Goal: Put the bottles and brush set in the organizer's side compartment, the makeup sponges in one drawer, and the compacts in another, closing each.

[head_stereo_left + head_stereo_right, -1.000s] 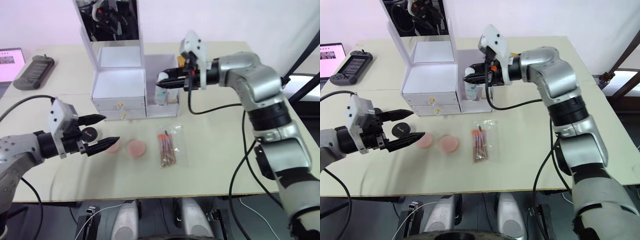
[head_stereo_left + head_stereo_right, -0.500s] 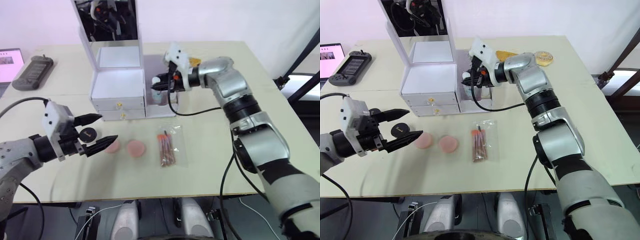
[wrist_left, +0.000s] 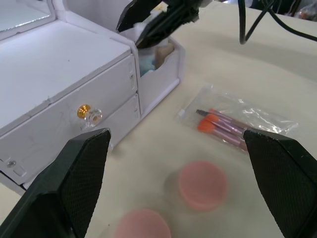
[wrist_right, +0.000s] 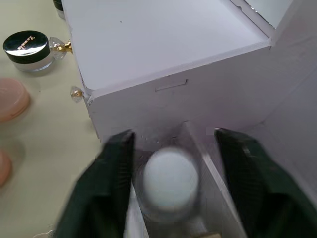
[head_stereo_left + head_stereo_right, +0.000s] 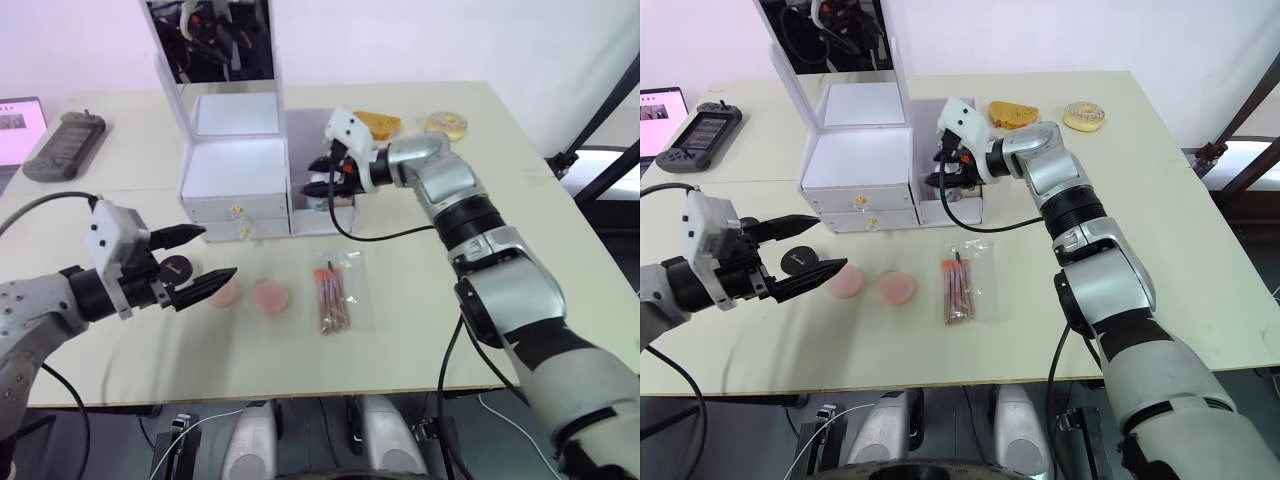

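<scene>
Head view: white organizer on beige table, both drawers shut; right gripper over side compartment, fingers spread. Sponges, brush set and compact on table.

Left wrist: left gripper fingers released, empty.

Right wrist: bottle standing in compartment, between parted fingers, ungripped.

A pale beige table fills the scene, and behind it stands a plain white wall. At the far left edge a dark handheld controller lies beside a laptop. Grey floor shows below the table's edge.
</scene>
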Controlling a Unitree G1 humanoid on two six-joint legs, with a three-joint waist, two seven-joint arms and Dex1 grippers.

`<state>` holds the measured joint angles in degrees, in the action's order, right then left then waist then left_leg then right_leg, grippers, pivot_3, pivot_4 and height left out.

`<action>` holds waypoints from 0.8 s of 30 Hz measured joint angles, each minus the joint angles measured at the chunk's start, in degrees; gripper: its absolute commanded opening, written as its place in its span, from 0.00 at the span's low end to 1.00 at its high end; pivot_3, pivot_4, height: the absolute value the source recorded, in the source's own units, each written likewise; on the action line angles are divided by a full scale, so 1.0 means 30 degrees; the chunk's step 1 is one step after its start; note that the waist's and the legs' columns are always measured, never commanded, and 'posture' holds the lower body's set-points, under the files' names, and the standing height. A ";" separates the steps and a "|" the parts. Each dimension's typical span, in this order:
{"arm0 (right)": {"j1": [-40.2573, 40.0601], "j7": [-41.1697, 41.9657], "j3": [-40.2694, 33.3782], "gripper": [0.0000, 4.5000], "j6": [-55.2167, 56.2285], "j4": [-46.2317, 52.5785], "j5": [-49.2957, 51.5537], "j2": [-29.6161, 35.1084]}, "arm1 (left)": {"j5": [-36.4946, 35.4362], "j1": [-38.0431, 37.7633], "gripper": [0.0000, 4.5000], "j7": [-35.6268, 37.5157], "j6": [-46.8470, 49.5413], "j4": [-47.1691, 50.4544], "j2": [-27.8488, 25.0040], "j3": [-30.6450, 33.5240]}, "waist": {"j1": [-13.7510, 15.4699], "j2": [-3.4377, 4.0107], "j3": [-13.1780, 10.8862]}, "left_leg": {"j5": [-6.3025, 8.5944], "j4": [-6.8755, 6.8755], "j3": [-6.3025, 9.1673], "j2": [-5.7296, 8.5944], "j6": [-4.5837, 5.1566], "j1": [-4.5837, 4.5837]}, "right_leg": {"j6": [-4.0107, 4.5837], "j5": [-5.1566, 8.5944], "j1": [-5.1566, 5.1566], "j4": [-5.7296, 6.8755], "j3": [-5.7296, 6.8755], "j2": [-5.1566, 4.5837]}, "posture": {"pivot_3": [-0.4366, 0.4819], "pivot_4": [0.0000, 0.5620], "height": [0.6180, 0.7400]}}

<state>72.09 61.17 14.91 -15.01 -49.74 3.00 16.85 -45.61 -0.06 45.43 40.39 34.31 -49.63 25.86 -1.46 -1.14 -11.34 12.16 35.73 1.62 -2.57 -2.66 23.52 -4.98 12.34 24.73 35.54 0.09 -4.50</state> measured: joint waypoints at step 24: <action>-0.9367 0.3348 -0.6779 0.98 -0.3031 1.2207 0.4893 0.8716 | 0.1697 -0.0992 1.00 0.2110 -0.2429 -0.5461 -0.0485 0.2072 | 0.0066 0.0001 -0.0001 | 0.0001 -0.0041 -0.0031 -0.0013 0.0000 -0.0015 | -0.0006 0.0008 0.0010 -0.0046 -0.0003 -0.0003 | 0.48 0.27 1.00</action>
<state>43.99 71.21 -5.43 -24.10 -13.12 17.68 43.00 -40.52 -3.03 51.76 33.10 17.92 -51.08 32.08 -1.26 -1.13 -11.34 12.16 35.61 1.52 -2.61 -2.66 23.47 -5.00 12.36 24.77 35.40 0.08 -4.51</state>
